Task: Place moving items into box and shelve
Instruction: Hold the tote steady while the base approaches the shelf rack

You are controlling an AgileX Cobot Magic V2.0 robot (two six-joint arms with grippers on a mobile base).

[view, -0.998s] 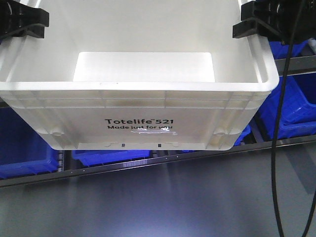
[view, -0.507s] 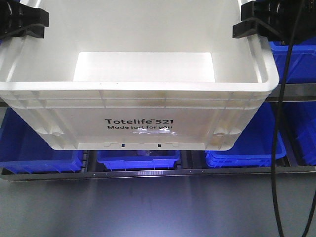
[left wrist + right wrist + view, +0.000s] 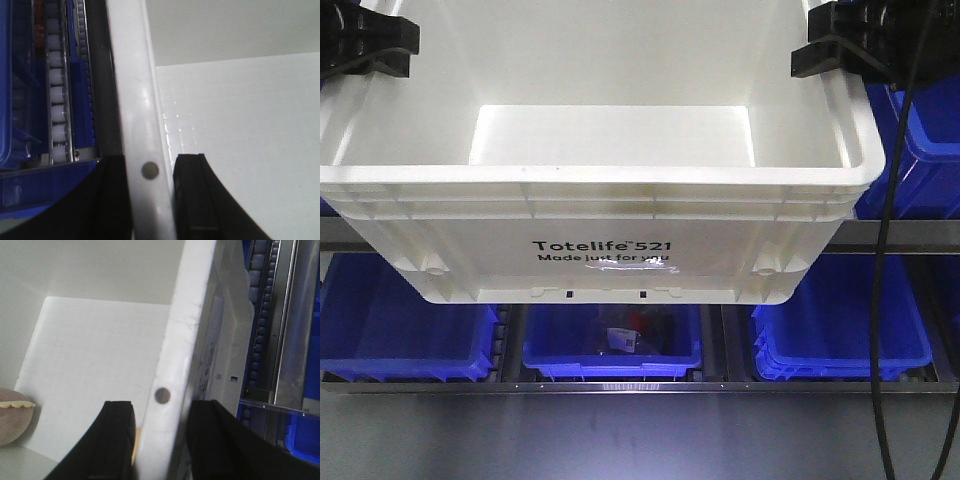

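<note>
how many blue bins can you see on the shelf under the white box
3 on the lower shelf: left blue bin, middle blue bin, right blue bin. The box may hide others.

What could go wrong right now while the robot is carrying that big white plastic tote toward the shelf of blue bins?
1. The large white plastic tote hangs only from its rim, pinched by the left gripper and right gripper; either thin rim grip could slip and tilt it.
2. The round pink-brown plush toy sits loose against one wall and could roll, shifting the load.
3. The blue plastic bins sit close below, so the tote's base might clip them or the metal shelf rail.
</note>
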